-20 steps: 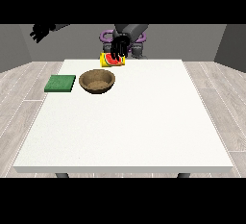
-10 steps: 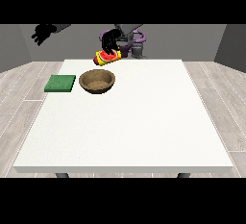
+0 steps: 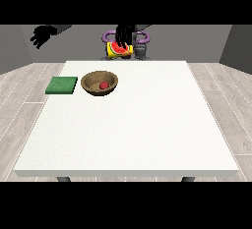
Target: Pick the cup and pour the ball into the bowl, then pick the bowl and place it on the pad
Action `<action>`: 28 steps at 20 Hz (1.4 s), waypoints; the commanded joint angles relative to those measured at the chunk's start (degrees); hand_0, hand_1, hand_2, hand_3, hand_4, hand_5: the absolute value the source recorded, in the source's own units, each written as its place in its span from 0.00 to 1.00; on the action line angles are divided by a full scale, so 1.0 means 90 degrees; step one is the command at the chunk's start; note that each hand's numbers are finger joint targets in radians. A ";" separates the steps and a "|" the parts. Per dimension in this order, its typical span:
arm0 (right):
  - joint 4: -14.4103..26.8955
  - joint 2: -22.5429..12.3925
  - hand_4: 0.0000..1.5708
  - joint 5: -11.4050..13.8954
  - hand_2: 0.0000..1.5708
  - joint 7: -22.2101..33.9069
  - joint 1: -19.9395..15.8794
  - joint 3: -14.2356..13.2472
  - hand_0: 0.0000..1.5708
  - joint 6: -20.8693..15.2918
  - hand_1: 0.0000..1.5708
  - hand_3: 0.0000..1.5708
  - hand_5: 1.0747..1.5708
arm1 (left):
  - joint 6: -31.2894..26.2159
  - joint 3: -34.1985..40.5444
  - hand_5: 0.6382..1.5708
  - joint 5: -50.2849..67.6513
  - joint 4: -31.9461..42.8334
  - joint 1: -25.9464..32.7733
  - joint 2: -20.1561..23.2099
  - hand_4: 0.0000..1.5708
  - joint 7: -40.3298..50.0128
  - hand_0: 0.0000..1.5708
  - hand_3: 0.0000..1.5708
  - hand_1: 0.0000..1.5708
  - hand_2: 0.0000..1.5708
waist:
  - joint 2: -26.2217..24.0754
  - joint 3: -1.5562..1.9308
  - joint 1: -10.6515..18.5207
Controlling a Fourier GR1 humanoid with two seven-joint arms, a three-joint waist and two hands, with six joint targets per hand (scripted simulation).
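Since a moment ago, ball (image 3: 104, 85) lies in bowl (image 3: 99, 83); hand at the view's right (image 3: 124, 37) has fingers clamped on cup (image 3: 119, 50).

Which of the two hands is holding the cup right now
The hand at the view's right, above the table's far edge. Its fingers wrap the yellow-and-red cup. The hand at the view's left hangs apart off the table, holding nothing.
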 commanded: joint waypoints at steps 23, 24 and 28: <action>0.0963 0.1096 0.47 0.0217 0.00 -0.1145 -0.0033 -0.0160 0.00 -0.1221 0.00 0.00 0.99 | -0.2650 0.6163 0.99 0.8181 -0.2635 0.0818 0.2087 0.67 -0.2488 0.00 0.00 0.00 0.00 | 0.1224 0.0013 0.1904; 0.1223 0.1006 0.46 0.0201 0.00 -0.1345 -0.0180 -0.0180 0.00 -0.1062 0.00 0.00 0.99 | -0.2496 0.6238 0.99 0.8266 -0.2656 0.0611 0.2116 0.66 -0.2079 0.00 0.00 0.00 0.00 | 0.1231 0.0015 0.1707; 0.1538 0.1354 0.39 0.0406 0.00 -0.1626 -0.0384 0.0087 0.00 -0.1308 0.00 0.00 0.97 | -0.2709 0.6290 0.98 0.8267 -0.2873 0.1378 0.2302 0.63 -0.2587 0.00 0.00 0.00 0.00 | 0.1220 0.0013 0.1606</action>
